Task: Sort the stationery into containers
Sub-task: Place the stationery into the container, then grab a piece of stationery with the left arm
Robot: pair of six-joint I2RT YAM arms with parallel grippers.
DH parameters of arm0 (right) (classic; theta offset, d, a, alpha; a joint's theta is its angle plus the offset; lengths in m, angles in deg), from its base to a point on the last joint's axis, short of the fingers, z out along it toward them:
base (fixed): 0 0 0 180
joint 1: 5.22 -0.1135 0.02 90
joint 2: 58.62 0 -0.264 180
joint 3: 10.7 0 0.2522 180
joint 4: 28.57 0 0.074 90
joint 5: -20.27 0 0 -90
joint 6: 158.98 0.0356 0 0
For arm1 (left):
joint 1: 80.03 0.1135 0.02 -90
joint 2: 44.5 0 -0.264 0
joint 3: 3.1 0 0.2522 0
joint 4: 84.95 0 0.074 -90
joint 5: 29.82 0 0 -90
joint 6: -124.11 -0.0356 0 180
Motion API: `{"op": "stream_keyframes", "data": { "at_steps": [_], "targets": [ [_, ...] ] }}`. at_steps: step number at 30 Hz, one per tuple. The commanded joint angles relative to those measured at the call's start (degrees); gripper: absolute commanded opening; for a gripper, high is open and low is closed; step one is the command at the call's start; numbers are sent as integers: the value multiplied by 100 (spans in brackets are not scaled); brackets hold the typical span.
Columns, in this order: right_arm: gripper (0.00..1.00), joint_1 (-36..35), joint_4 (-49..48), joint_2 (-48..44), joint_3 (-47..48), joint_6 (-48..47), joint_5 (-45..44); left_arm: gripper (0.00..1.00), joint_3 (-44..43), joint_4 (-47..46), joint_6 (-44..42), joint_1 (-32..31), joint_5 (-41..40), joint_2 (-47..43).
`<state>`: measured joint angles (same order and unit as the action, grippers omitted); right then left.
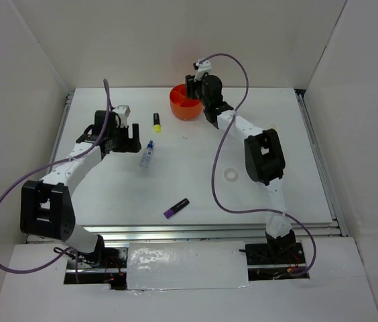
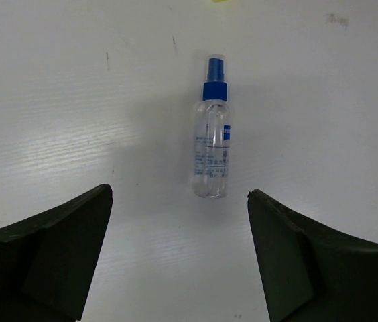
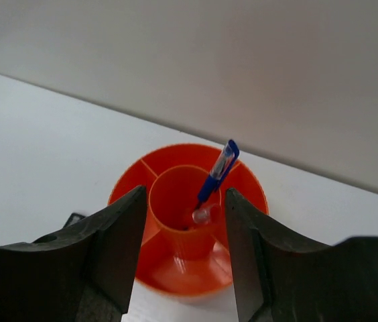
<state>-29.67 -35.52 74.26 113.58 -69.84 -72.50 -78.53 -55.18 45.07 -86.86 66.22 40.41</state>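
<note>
Now, table [image 1: 196, 194]: white, walled on three sides, with loose stationery spread across it in the overhead view.
Orange organiser [image 1: 182, 107]: upper centre of the overhead frame, near the back wall. It looks like light plastic, so a finger catching its rim could drag or tip it.
Left gripper [image 2: 179, 193]: left of centre overhead, jaws spread wide and empty, aimed at the bottle.
Right gripper [image 3: 183, 193]: above the organiser, jaws apart, holding nothing. In the wrist view its fingers flank the centre tube.
Spray bottle [image 2: 211, 154]: clear with a blue cap, lying flat on the table, mid-frame in the left wrist view. The round body may roll or slip out if the pinch lands off-centre or on the cap.
Purple highlighter [image 1: 176, 208]: lower centre, well apart from both arms, unsorted.
Yellow highlighter [image 1: 157, 121]: upper centre, near the bottle. A careless reach by the left arm could knock it.
Blue pen [image 3: 217, 176]: stands in the centre tube, leaning toward upper right. A brush from a retreating finger could flick it out.
Tape ring [image 1: 230, 175]: right of centre, beside the right arm. It lies flat and thin, likely hard to pinch.
</note>
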Motion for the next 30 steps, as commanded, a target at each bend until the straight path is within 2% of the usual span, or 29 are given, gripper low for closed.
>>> {"op": "stream_keyframes", "data": {
  "at_steps": [1, 4, 9, 13, 16, 17, 18, 21, 24, 25, 30],
  "targets": [
    [57, 27, 75, -1252, -267, 78, 13, 92, -144, 218, 169, -187, -191, 193],
    [57, 106, 549, -2148, -847, 411, 170, 88, -47, 201, 284, -319, -209, 333],
    [58, 335, 1639, -3530, -2075, 675, 978, 86, -319, 499, 363, -459, -262, 913],
    [60, 572, 2518, -4515, -2666, 833, 1733, 85, -547, 508, 416, -565, -121, 1405],
    [69, 757, 2887, -5051, -3211, 860, 2279, 84, -706, 500, 398, -705, -156, 1678],
    [76, 792, 2932, -5166, -3317, 877, 2350, 84, -732, 500, 398, -749, -165, 1740],
    [79, 836, 2976, -5332, -3500, 903, 2377, 83, -819, 500, 407, -767, -191, 1888],
    [82, 1020, 3055, -5439, -3748, 1123, 2867, 78, -925, 491, 346, -776, -69, 2126],
    [82, 1135, 3073, -5352, -3827, 1465, 3350, 68, -882, 377, 284, -776, 142, 2267],
    [81, 1135, 3047, -5325, -3836, 1562, 3431, 61, -856, 342, 284, -776, 169, 2294],
    [80, 1004, 2924, -4957, -3731, 1817, 3581, 48, -838, 183, 179, -776, 336, 2504]
  ]
}}
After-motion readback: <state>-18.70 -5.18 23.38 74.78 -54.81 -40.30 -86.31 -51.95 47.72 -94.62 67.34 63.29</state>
